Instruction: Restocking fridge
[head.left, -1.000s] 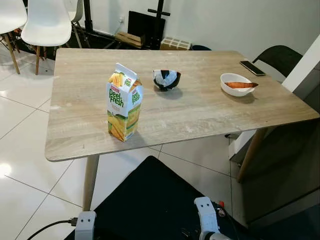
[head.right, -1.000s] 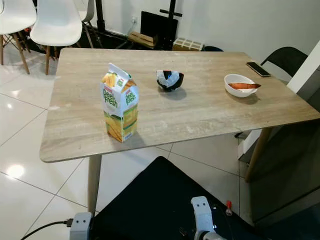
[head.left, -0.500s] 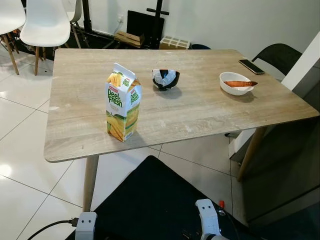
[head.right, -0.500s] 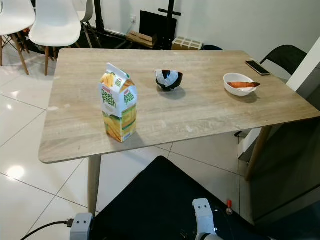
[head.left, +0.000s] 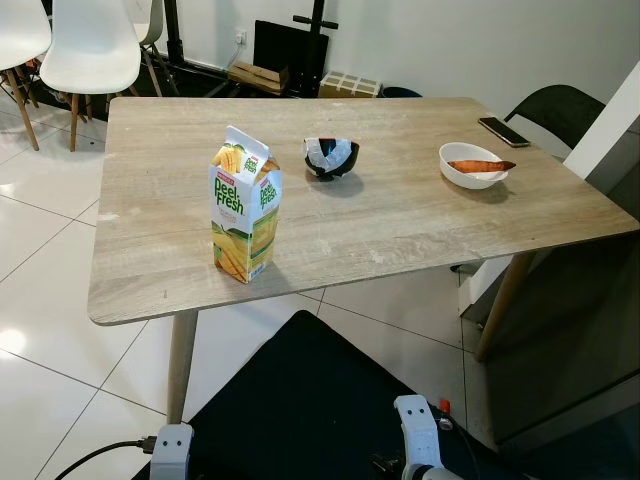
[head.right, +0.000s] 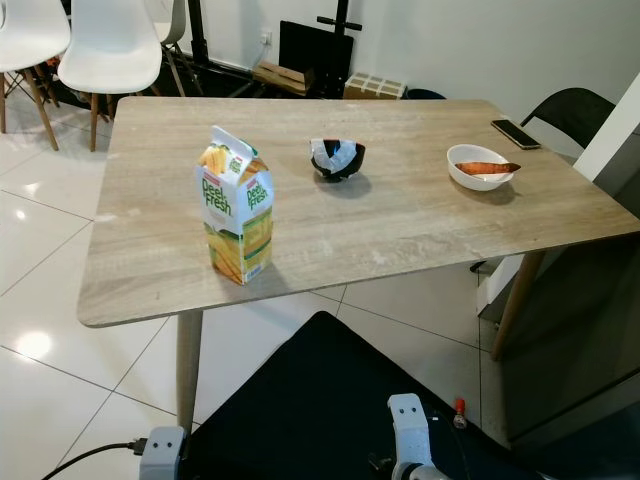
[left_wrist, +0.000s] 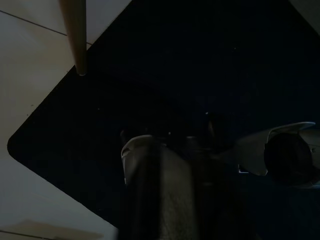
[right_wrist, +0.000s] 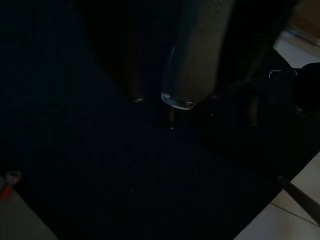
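So we're standing at the near edge of a wooden worktop (head.left: 400, 220), looking down across it. The juice carton (head.left: 245, 217) is the thing we're after for the fridge job, and it's upright near the front left part of the worktop, yellow and green with "Peel Fresh" on the side, gable top shut. Nothing is touching it.

Further back, about mid-worktop, there's a small black bowl (head.left: 331, 158) with something white crumpled in it. Off to the right sits a white bowl (head.left: 473, 165) holding an orange-brown piece of food, can't tell what exactly. A phone (head.left: 503, 131) lies flat near the far right corner.

Behind the worktop we've got white chairs (head.left: 90, 45) at the far left, a dark chair (head.left: 556, 108) at the right, and a black monitor (head.left: 290, 50) on the floor against the wall. The floor is glossy white tile (head.left: 40, 300), with a black mat (head.left: 300, 400) under us.

Both arms hang low below the worktop. The left wrist view is very dark; we can make out the mat, a worktop leg (left_wrist: 74, 35) and the left claw (left_wrist: 170, 190), but can't tell if its fingers are spread or together. Same deal with the right claw (right_wrist: 165, 100) over the mat, too dark to tell.
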